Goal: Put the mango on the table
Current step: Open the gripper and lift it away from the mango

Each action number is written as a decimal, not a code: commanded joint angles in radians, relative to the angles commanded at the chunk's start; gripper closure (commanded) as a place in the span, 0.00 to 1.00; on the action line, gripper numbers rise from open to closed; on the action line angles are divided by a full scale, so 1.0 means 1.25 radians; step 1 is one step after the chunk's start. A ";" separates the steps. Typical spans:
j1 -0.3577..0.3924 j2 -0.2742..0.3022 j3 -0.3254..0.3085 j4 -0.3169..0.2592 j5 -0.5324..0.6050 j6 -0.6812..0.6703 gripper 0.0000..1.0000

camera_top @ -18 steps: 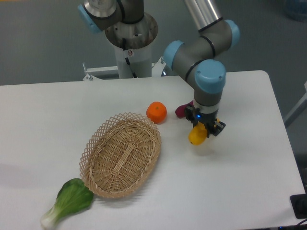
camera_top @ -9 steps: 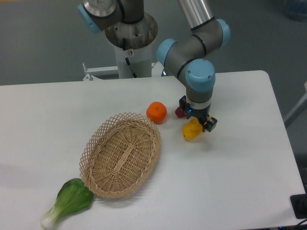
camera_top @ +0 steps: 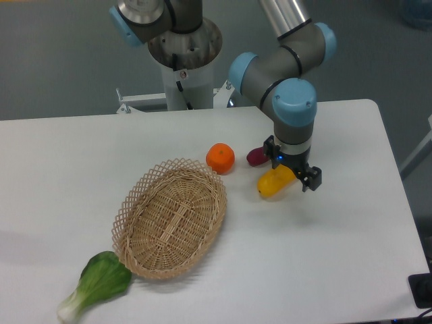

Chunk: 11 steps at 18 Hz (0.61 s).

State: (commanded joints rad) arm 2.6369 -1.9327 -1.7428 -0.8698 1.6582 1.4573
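Currently I log bare large white rounded-corner table (camera_top: 337, 256) toward 3 and 6 o'clock of the smooth elongated yellow-orange mango (camera_top: 275, 182). Its long axis runs 2 to 8 o'clock, lying near the tabletop. Black two-finger gripper (camera_top: 297, 175) hovers open above its 2 o'clock end.

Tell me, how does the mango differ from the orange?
The mango is yellow and elongated; the orange is round and deep orange. The mango lies on its side right at the gripper, while the orange sits alone beside the basket. The mango looks a little longer than the orange. Both are smooth fruits on the white table.
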 joint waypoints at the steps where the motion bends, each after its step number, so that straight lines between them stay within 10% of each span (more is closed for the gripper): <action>1: 0.001 -0.009 0.018 0.000 0.000 0.000 0.00; 11: 0.032 -0.120 0.242 -0.130 0.001 -0.002 0.00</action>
State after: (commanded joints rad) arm 2.6767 -2.0831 -1.4406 -1.0322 1.6598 1.4542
